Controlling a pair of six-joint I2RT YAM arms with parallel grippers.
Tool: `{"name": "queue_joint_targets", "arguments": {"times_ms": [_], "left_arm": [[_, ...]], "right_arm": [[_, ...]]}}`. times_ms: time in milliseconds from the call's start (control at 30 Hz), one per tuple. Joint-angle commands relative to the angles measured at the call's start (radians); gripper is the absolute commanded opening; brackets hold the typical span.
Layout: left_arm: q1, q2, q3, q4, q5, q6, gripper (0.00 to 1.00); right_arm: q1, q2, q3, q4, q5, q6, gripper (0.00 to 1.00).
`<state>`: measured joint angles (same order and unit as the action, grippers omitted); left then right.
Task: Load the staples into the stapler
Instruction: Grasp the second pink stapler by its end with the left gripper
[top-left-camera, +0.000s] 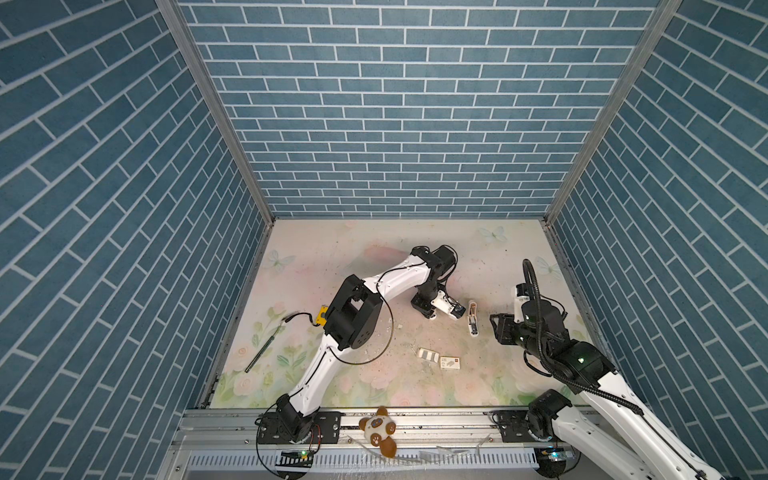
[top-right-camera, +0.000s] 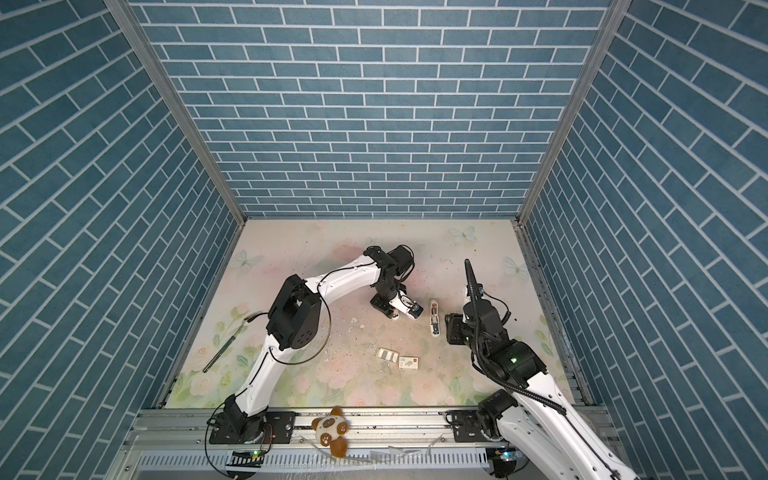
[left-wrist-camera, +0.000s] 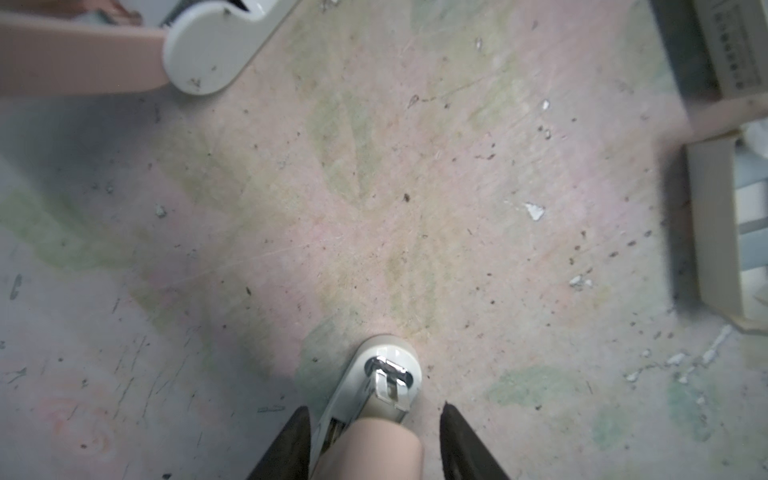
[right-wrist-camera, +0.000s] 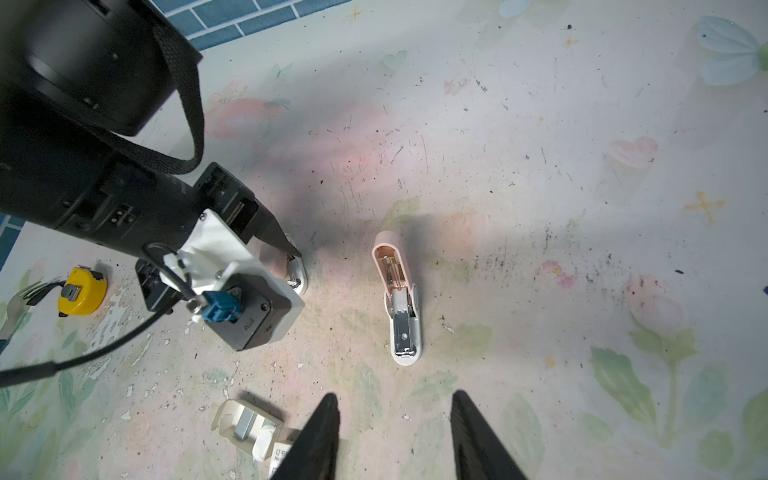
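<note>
Two pincers stand part open: we see the left pincer (left-wrist-camera: 374, 406) loosely straddling a pink-and-white stapler (left-wrist-camera: 388, 365), the right pincer (right-wrist-camera: 394, 395) empty above the tabletop (right-wrist-camera: 540, 208).

The enclosure is bounded on three sides by walls (top-left-camera: 399, 124) papered in a blue brick pattern with white joints, joined at aluminium corner posts (top-left-camera: 225, 124). The tabletop (top-left-camera: 332, 249) is covered in pale floral print, scuffed and speckled. The scene is lit evenly.
</note>
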<state>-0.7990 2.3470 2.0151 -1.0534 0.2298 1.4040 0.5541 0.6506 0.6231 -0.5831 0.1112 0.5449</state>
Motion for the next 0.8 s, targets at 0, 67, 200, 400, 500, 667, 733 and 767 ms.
{"name": "queue_joint_targets", "arguments": {"times_ms": [0, 67, 200, 400, 500, 667, 733, 767], "left_arm": [[0.001, 0.008, -0.013, -0.004, -0.003, 0.003, 0.45], [0.000, 0.004, -0.015, -0.003, -0.004, 0.001, 0.42], [-0.002, -0.005, -0.020, -0.002, 0.001, -0.012, 0.46], [-0.003, -0.015, -0.015, -0.007, 0.008, -0.024, 0.42], [-0.002, -0.020, -0.016, -0.012, 0.008, -0.026, 0.40], [-0.003, -0.030, -0.023, -0.015, 0.011, -0.030, 0.39], [-0.003, -0.032, -0.023, -0.012, 0.012, -0.033, 0.39], [-0.003, -0.034, -0.022, -0.011, 0.014, -0.033, 0.39]], "right_arm": [[-0.007, -0.008, -0.015, 0.013, 0.012, 0.011, 0.45], [-0.007, -0.012, -0.018, 0.012, 0.010, 0.010, 0.45], [-0.010, -0.019, -0.019, 0.009, 0.011, 0.007, 0.44], [-0.011, -0.020, -0.027, 0.016, 0.007, 0.007, 0.44], [-0.012, -0.019, -0.031, 0.024, 0.004, 0.010, 0.44], [-0.013, -0.011, -0.027, 0.029, 0.002, 0.006, 0.44], [-0.013, -0.009, -0.028, 0.030, 0.000, 0.006, 0.43], [-0.014, -0.009, -0.028, 0.031, 0.001, 0.005, 0.43]]}}
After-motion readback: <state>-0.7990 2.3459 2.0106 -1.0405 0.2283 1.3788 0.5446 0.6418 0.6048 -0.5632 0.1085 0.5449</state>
